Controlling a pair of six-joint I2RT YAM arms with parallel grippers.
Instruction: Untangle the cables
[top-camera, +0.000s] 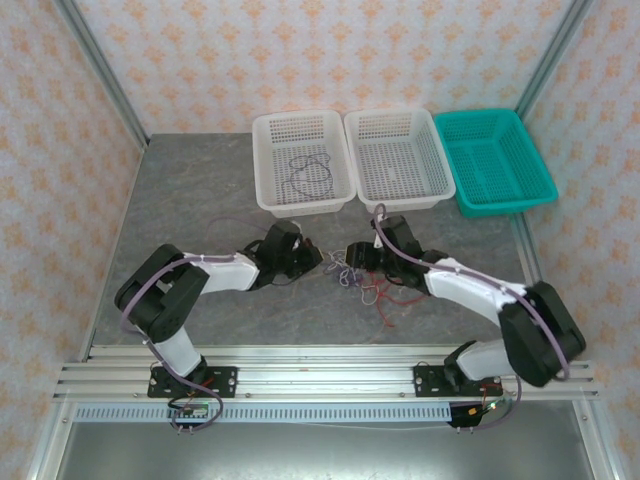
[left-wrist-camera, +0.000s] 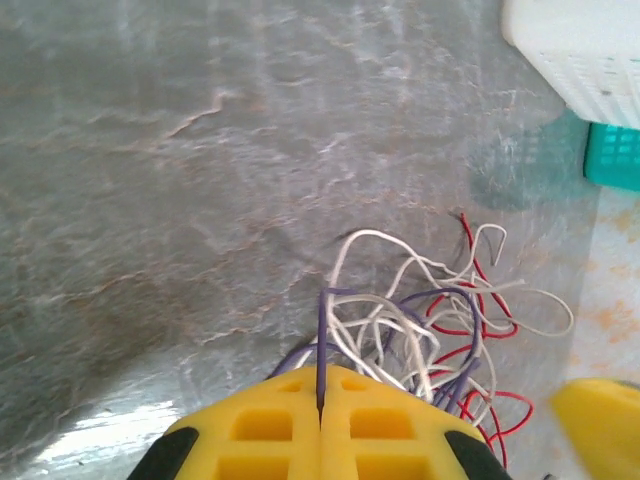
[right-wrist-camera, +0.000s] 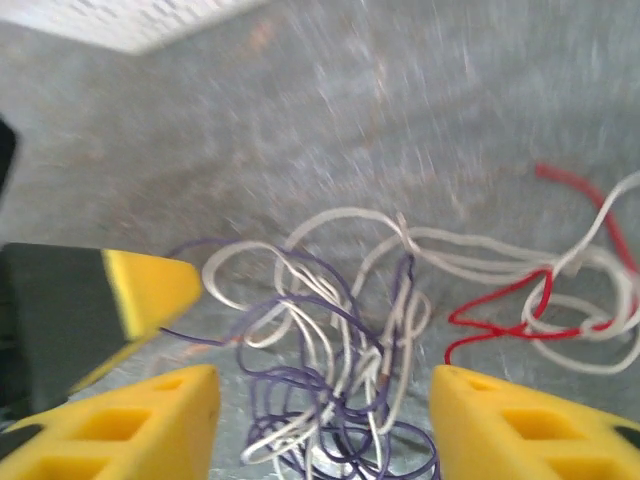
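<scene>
My left gripper clamped tight on purple cable; my right gripper spread wide, tangled cables between its fingers.

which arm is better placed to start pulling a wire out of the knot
Left, probably. The left gripper is shut on the purple wire, ready to pull. The right gripper stands open around the tangle, holding nothing.

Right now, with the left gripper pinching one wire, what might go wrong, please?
The left gripper is shut on the purple wire, which runs among loops of white wire and red wire; pulling may tighten the knot. The right gripper stands open astride it, so nothing anchors the knot and it may drag.
</scene>
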